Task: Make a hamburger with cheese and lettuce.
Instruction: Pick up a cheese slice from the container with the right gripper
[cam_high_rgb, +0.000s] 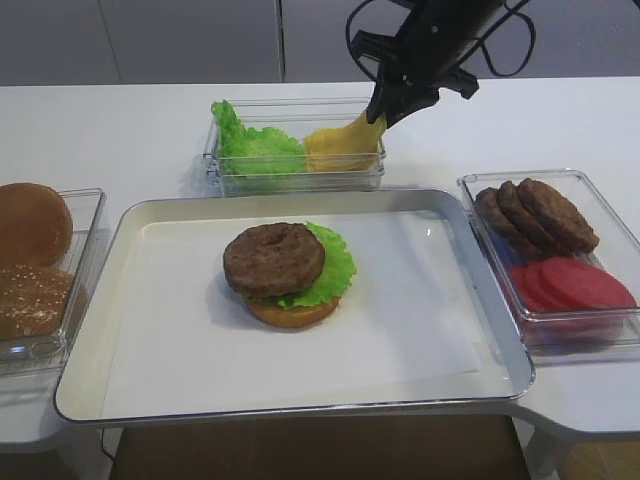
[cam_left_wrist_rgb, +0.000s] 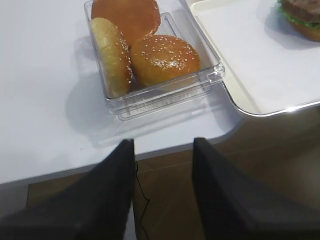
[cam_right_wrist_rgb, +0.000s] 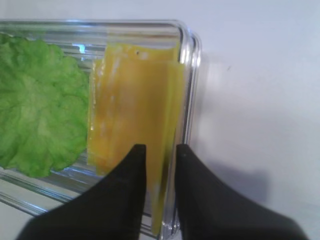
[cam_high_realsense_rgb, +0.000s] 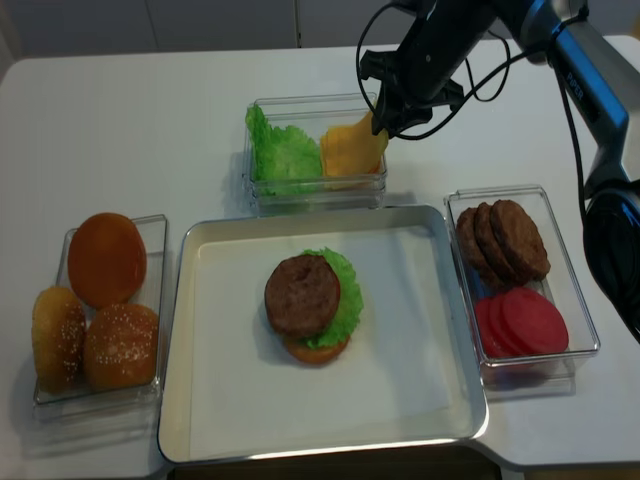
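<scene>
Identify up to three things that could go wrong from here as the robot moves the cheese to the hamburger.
1. The right end effector pinches only one edge of the floppy cheese; it may slip or tear.
2. Several slices lie stacked in the clear container, so extras may lift too.
3. The dangling slice could fold or land off-centre on the hamburger.

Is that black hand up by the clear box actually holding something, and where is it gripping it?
Yes. The right hand pinches the cheese slice by its near edge, lifting it from the box.
</scene>
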